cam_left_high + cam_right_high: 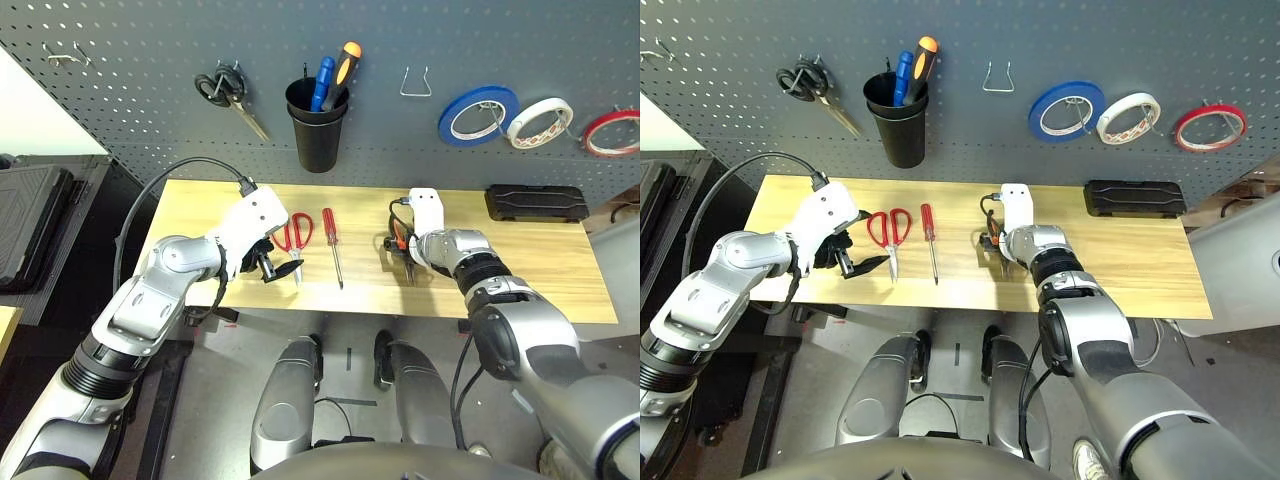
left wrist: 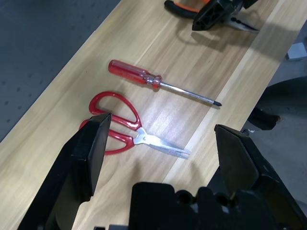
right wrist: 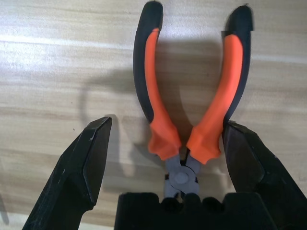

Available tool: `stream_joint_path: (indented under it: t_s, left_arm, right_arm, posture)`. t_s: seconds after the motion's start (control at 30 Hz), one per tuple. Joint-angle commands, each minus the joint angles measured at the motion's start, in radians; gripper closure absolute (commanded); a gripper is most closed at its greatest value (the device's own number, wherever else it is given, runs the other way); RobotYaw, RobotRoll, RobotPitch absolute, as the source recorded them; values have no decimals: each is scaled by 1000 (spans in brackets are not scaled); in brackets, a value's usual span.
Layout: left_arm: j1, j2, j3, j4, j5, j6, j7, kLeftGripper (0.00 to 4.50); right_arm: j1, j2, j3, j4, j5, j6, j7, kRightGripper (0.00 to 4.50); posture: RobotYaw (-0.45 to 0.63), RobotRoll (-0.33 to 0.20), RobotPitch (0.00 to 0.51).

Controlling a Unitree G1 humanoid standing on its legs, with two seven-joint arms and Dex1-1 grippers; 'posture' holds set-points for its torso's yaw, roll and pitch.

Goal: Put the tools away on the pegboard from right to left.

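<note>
Both hands over the wooden surface, pegboard upright along its far side. Right hand: released, fingers spread wide, nothing gripped. Orange-and-black-handled pliers lie flat on the surface between those fingers, one handle right beside a finger; contact there cannot be told. Left hand: likewise released, fingers well apart, holding nothing, placed near the red-handled scissors. These lie on the surface, loops towards the pegboard, blades towards the robot. Red-handled screwdriver lies between scissors and pliers, just beside the scissors, handle likewise towards the pegboard. Thin red tape ring hangs on the pegboard, rightmost of three rings; white tape roll is next to it, then blue tape roll. Further left on the pegboard: wire hook, black cup with a blue handle and an orange-and-black handle standing in it, then black-handled scissors, hanging aslant. Black case lies at the surface's far right, near the pegboard.
</note>
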Motion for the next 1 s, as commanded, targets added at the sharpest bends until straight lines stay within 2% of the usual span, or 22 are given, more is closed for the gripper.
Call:
stream_joint_path:
  t_s: [0.03, 0.07, 0.27, 0.43, 0.67, 0.87, 1.0]
  left_arm:
    - [1, 9, -14, -1, 15, 13, -12, 0]
    - [1, 9, -14, -2, 16, 14, -13, 0]
    - [7, 4, -12, -10, 17, 20, -11, 0]
    - [14, -3, -9, -10, 16, 14, -5, 0]
    - [48, -52, 75, -38, -52, -52, 1, 0]
    - [88, -155, 199, -98, -193, -135, 0, 0]
    - [83, -191, 241, -146, -264, -139, 5, 0]
  right_arm:
    - [7, 6, -7, 66, -19, -51, -19, 27]
    - [8, 5, -3, 74, -26, -73, -25, 27]
    - [12, -1, 11, 92, -53, -130, -21, 2061]
    - [33, -16, 21, 80, -70, -161, 4, 2124]
    - [107, -60, 129, -75, -150, -289, 149, 2124]
    - [307, -125, 152, -403, -146, -308, 228, 2124]
    - [454, -184, 164, -623, -157, -335, 269, 2124]
  posture:
    - [299, 0, 243]
    - [300, 0, 244]
    - [302, 0, 246]
    - [300, 0, 245]
    - [292, 0, 242]
    - [293, 0, 237]
    - [292, 0, 233]
